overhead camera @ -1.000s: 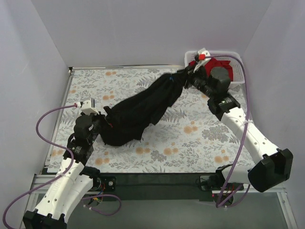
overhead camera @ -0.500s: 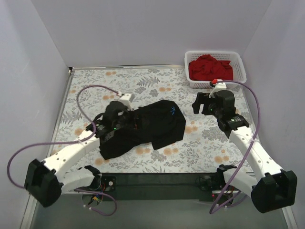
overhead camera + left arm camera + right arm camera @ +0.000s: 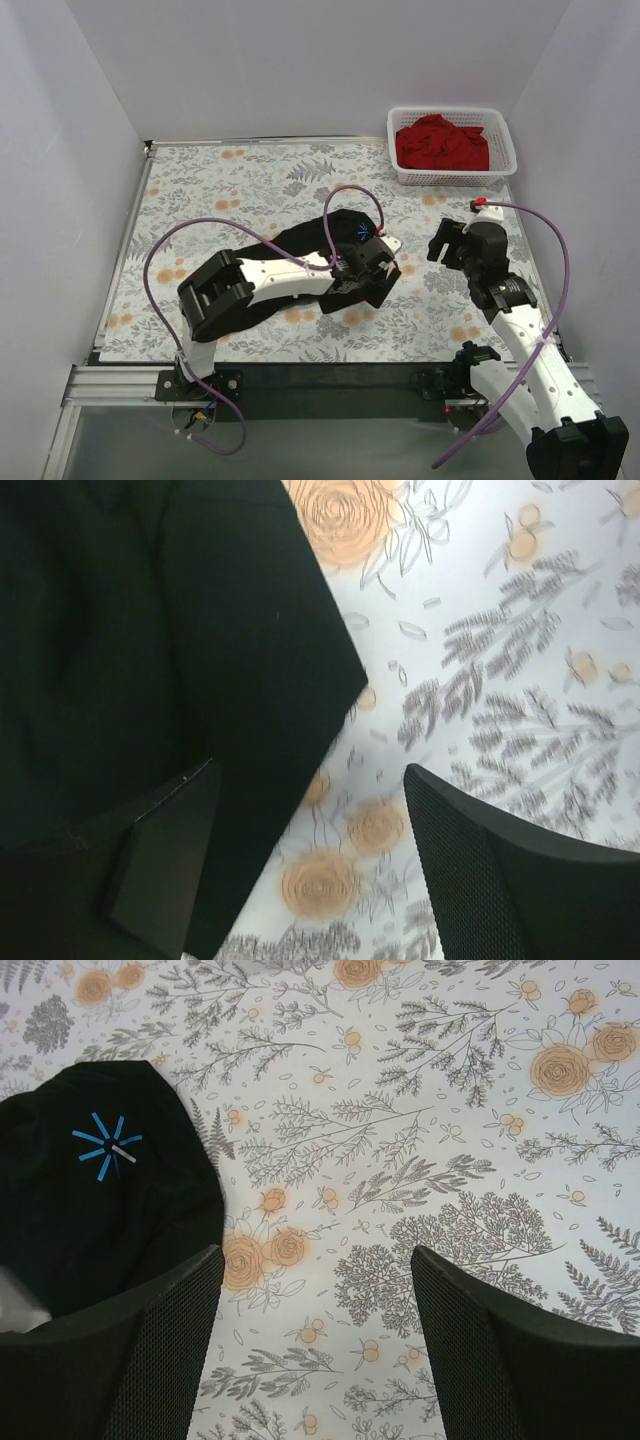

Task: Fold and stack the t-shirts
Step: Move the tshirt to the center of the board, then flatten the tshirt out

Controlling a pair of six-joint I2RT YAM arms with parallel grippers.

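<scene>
The black t-shirt lies crumpled on the flowered table, partly under my left arm. My left gripper hovers at the shirt's right edge. In the left wrist view this gripper is open, one finger over the black cloth, with the shirt's edge and bare table between the fingers. My right gripper hangs to the right of the shirt. It stands open over bare table, and the black t-shirt with its blue star mark is to its left. The red t-shirt lies bunched in the basket.
The white lattice basket stands at the table's back right corner. Purple cables loop above the left arm, which stretches across the middle of the table. White walls close in the table on three sides.
The right gripper let go of the black t-shirt and drew back toward the near right. The shirt dropped flat. The left arm swung across it to its right edge.
</scene>
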